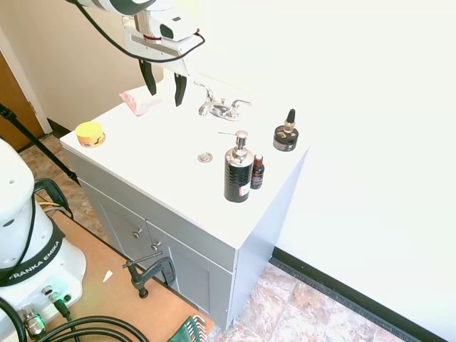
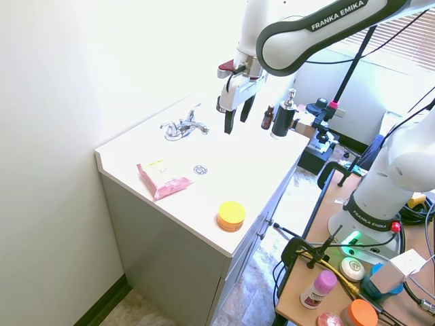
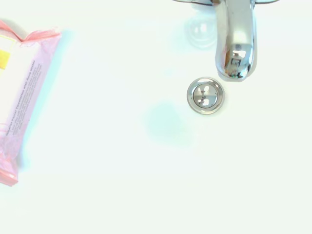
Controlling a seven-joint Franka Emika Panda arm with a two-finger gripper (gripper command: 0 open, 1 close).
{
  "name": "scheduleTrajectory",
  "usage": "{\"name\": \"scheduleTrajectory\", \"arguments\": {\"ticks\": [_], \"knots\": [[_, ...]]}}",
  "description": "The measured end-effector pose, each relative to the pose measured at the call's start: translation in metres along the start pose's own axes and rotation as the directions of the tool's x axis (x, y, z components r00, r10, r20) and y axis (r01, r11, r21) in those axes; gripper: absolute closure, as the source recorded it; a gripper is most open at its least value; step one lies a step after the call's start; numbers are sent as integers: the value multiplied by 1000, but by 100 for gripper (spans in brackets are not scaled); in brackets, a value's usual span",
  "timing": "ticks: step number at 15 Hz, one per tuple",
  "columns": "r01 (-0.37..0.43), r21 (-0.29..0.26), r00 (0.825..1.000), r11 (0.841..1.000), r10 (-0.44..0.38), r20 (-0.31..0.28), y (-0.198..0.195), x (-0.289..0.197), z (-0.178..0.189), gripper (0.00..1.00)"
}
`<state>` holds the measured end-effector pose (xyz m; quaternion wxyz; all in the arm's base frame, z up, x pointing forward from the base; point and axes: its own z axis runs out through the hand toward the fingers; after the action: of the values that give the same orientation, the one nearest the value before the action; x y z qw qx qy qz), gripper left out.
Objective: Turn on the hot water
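While the arm hangs above the white vanity bench (image 1: pixel 178 153), the task looks to be in its approach step: nothing has touched the small chrome two-lever faucet (image 1: pixel 222 107) yet, and no water shows at its short spout (image 3: pixel 235 44).

The hot water's handle, the shiny chrome lever on the faucet's left side in the first exterior view (image 1: pixel 206 91), stands at the back of the bench, angled up and away from the spout. The matching right lever (image 1: pixel 241 105) sits on the faucet's other side and is not wanted.

The black two-finger gripper (image 1: pixel 164 88) hovers in the air just beside the faucet, on the hot-lever side and above it, fingers pointing down. Its jaws are spread wide apart and hold nothing.

In the wrist view the spout and the round chrome drain (image 3: pixel 205 95) lie below the camera, so the gripper is probably over the basin in front of the faucet rather than over the lever, though the washed-out white makes depth hard to judge.

The next move calls for shifting toward the hot lever, coming down so one finger or both sides of the jaws meet it, then swinging it open.

Away from the faucet lie a pink wipes packet (image 2: pixel 164 179) and a round yellow tin (image 2: pixel 231 215); a black pump bottle (image 1: pixel 237 171) stands at the opposite end.
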<state>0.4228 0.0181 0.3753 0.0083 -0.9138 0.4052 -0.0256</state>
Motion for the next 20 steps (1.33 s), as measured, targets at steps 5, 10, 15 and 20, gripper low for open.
{"name": "scheduleTrajectory", "arguments": {"ticks": [5, 10, 15, 20], "knots": [[-86, 16, 994, 996, 87, -62, -39, 2, -19, 0], [-230, 102, 936, 968, 249, -250, -120, 27, 10, 0], [-246, 167, 866, 955, 294, -404, -166, 35, 41, 0], [-249, 164, 844, 955, 297, -446, -184, 47, 69, 0]]}}
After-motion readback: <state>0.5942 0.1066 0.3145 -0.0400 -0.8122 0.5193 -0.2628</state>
